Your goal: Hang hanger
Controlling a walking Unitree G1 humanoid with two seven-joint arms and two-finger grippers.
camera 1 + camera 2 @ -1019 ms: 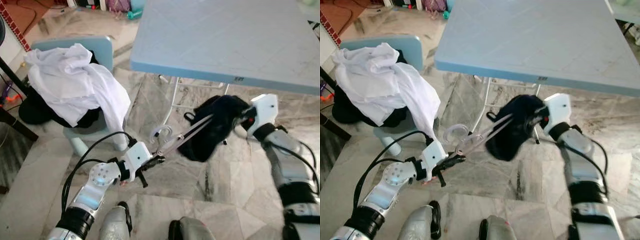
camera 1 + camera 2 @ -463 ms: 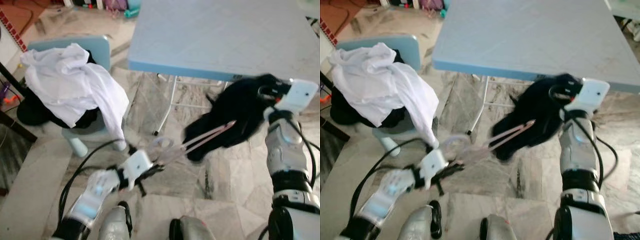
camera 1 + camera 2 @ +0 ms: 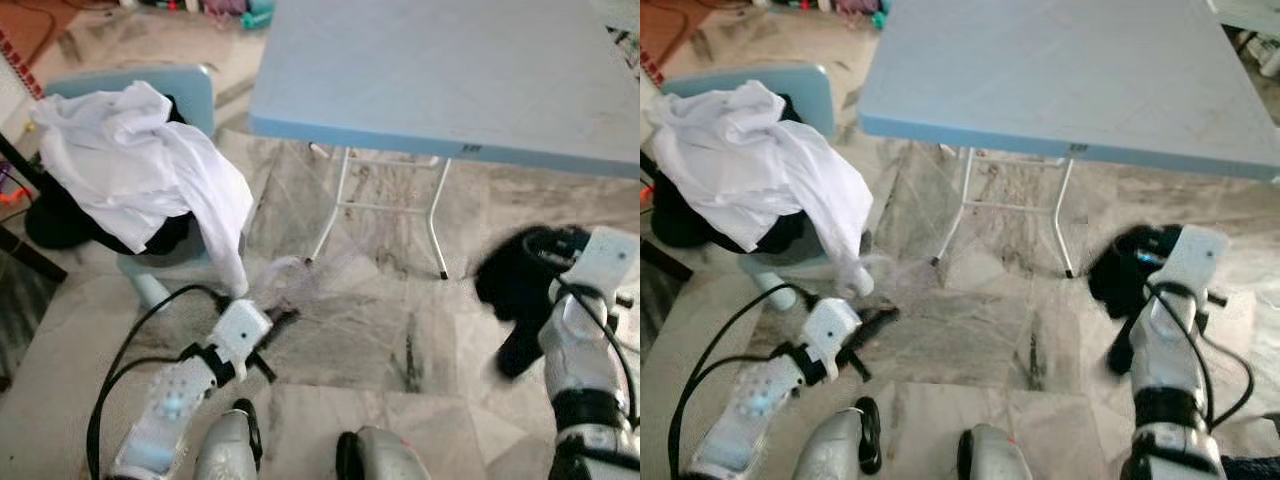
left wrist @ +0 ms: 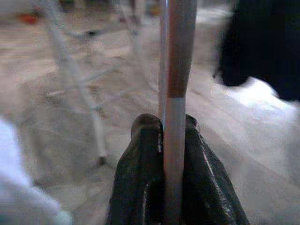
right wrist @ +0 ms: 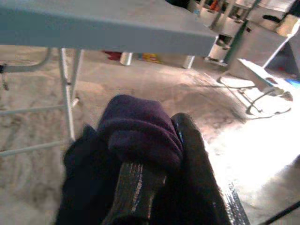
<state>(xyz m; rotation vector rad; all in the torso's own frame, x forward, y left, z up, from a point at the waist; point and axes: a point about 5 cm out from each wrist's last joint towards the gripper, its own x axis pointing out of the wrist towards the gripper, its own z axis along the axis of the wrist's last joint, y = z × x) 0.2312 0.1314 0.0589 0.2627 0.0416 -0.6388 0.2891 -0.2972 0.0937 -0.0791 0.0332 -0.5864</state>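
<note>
A pale pink and white hanger (image 3: 288,280), blurred by motion, sticks up from my left gripper (image 3: 274,320) low over the marble floor. In the left wrist view its bar (image 4: 175,89) runs straight between the black fingers (image 4: 140,183), which are shut on it. A dark navy garment (image 3: 510,290) hangs bunched from my right gripper (image 3: 548,250), off to the right and apart from the hanger. The right wrist view has the dark cloth (image 5: 140,133) pinched between the fingers (image 5: 194,159).
A light blue folding table (image 3: 450,70) with white legs (image 3: 335,205) stands ahead. To the left, a blue chair (image 3: 195,90) carries a heap of white cloth (image 3: 140,170) over black cloth (image 3: 55,215). Marble floor (image 3: 390,310) lies between the arms.
The dark garment has come off the hanger. My right arm swung down and right with it, while my left gripper held the hanger nearly still.
</note>
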